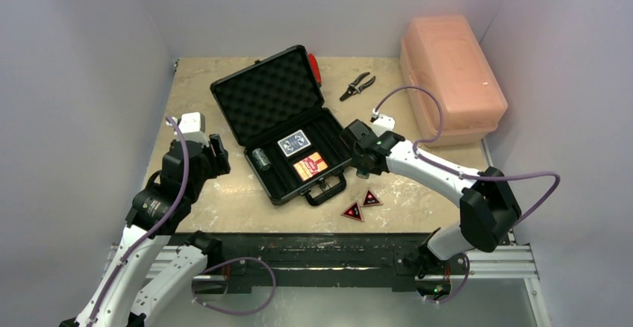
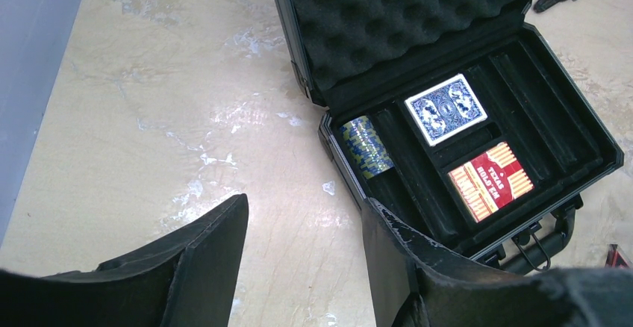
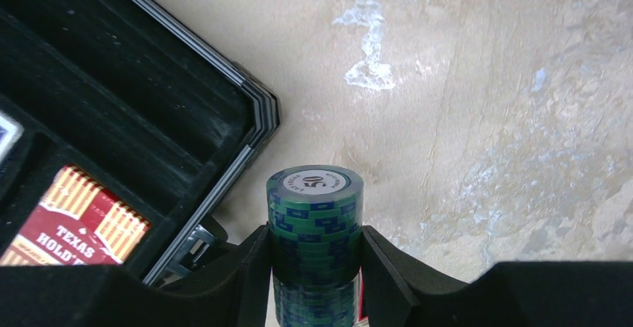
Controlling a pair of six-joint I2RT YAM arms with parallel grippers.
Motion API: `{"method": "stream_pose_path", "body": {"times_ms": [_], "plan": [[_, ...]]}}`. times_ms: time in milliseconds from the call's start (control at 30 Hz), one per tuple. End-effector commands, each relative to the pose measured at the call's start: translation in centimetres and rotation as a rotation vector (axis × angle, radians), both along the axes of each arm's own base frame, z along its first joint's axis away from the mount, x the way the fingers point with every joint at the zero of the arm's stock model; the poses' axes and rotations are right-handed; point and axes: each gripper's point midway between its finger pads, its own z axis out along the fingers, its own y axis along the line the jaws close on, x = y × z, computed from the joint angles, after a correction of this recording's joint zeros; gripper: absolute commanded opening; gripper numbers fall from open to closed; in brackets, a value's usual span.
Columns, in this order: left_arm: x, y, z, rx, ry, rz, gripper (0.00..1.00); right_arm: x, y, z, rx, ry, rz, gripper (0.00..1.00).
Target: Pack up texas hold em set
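The black briefcase (image 1: 224, 92) lies open mid-table, its foam lid tipped back. In its tray sit a blue card deck (image 1: 293, 143), an orange-red deck (image 1: 310, 166) and a teal chip roll (image 1: 260, 157). Two red-black triangles (image 1: 352, 210) (image 1: 370, 198) lie on the table in front of the case. My right gripper (image 3: 315, 256) is shut on a second teal chip roll (image 3: 315, 207), held upright just outside the case's right corner (image 3: 257, 114). My left gripper (image 2: 304, 215) hangs open and empty over bare table, left of the case (image 2: 340, 159).
A large pink plastic box (image 1: 450, 73) stands at the back right. Pliers (image 1: 358, 85) and a red-handled tool (image 1: 315, 68) lie behind the case. Grey walls close in the table on the left, back and right.
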Motion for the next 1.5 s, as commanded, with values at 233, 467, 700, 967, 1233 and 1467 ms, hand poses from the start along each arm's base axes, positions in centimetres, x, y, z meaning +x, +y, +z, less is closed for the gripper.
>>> {"method": "stream_pose_path", "body": {"times_ms": [233, 467, 700, 967, 1233, 1467], "plan": [[0.3, 0.2, 1.7, -0.004, -0.051, 0.003, 0.56, 4.8, 1.5, 8.1, -0.002, -0.245, 0.106, 0.00], [0.2, 0.1, 1.8, -0.005, -0.055, -0.001, 0.57, 6.4, 4.7, 11.2, 0.064, -0.322, 0.260, 0.00], [0.2, 0.4, 1.8, 0.002, -0.055, 0.012, 0.56, 6.8, 9.8, 13.9, 0.175, -0.384, 0.493, 0.00], [0.1, 0.6, 1.7, 0.007, -0.052, 0.017, 0.56, 5.9, 15.0, 15.8, 0.272, -0.432, 0.689, 0.00], [0.1, 0.7, 1.8, 0.008, -0.054, 0.019, 0.56, 3.5, 19.2, 15.6, 0.331, -0.416, 0.843, 0.00], [0.1, 0.7, 1.7, 0.006, -0.054, 0.021, 0.56, 0.4, 22.6, 14.1, 0.370, -0.390, 0.945, 0.00]]}}
